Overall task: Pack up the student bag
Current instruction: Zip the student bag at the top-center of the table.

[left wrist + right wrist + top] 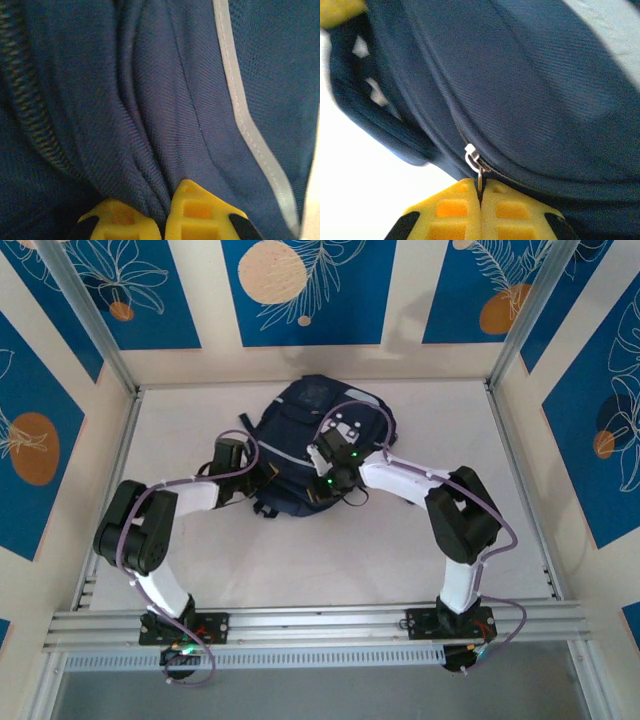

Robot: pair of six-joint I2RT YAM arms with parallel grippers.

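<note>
Student bag (300, 425) flat on bench (330, 560), long axis near-far, straps twd me. Arms elbows-out; I see left gripper (166, 212) pinching its fabric, right gripper (481, 195) clamped on zip pull (476, 161).

White tabletop (300, 570) at centre; blue wall panels with orange discs and leaf outlines (350, 290) from nine to three o'clock; silver metal rail (320, 624) at six.

The student bag (300, 420) is navy blue with a pale grey stripe (240, 110) and a silver zipper pull (472, 155). The left tool (167, 202) and right tool (481, 195) are yellow. The table (330, 560) is white; at twelve o'clock, blue wall panels (345, 300) carry orange discs.
</note>
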